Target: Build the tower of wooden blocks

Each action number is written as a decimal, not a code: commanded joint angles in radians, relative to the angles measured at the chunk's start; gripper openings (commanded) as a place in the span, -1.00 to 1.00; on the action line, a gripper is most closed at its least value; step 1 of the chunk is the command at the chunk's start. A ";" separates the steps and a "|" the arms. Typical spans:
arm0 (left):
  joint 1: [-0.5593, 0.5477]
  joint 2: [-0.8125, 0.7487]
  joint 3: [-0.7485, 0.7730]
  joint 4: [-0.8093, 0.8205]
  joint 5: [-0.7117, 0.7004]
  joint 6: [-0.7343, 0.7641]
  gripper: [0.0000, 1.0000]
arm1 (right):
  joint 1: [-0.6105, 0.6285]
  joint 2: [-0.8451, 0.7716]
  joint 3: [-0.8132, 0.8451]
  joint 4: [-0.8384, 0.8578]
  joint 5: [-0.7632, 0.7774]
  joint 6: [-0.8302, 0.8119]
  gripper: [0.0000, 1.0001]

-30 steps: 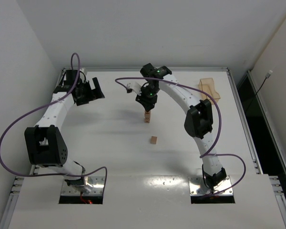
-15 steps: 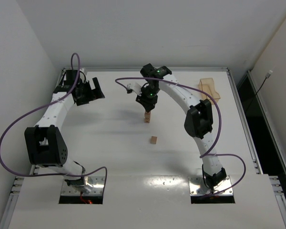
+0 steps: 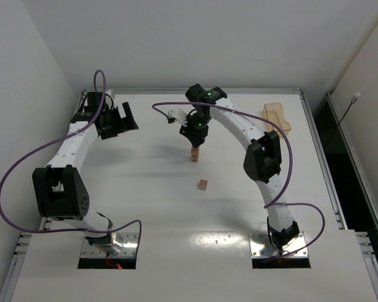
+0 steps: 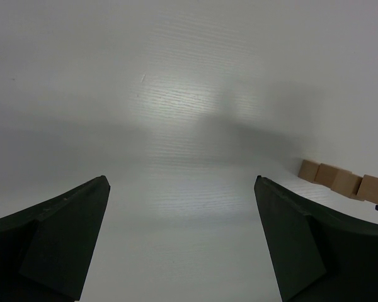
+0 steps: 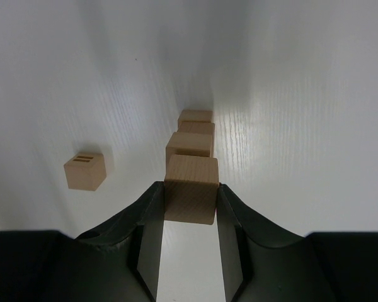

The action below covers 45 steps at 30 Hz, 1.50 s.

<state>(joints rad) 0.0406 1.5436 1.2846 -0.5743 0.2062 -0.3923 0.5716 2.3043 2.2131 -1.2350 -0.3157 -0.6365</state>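
A slim tower (image 3: 194,155) of tan wooden cubes stands mid-table. My right gripper (image 3: 196,141) is directly above it, shut on the top cube (image 5: 190,198). In the right wrist view the lower cubes (image 5: 189,145) line up beneath the held one. In the left wrist view the tower (image 4: 331,175) shows at the right edge as a row of cubes that look contiguous. A loose wood block (image 3: 203,184) with two dark marks lies nearer the arms; it also shows in the right wrist view (image 5: 85,170). My left gripper (image 3: 117,122) is open and empty at the far left. No pointed piece shows.
A translucent tan plastic tray (image 3: 278,117) sits at the far right of the table. The left gripper (image 4: 181,181) looks over bare white table surface. Purple cables loop off both arms.
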 commanded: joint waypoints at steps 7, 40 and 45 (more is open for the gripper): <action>-0.002 0.007 0.025 0.024 0.013 0.003 0.99 | 0.005 -0.008 0.031 -0.004 -0.025 -0.015 -0.12; -0.441 -0.261 -0.145 0.019 -0.045 0.205 0.89 | -0.209 -0.808 -0.927 0.851 0.787 0.579 0.93; -0.689 -0.281 -0.218 0.020 -0.056 0.126 0.77 | -0.378 -0.894 -1.098 0.861 0.912 0.742 0.83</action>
<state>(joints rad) -0.5228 1.2934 1.1007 -0.5602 0.1654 -0.2440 0.2684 1.4879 1.1690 -0.4351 0.4229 -0.0559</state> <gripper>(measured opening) 0.885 0.916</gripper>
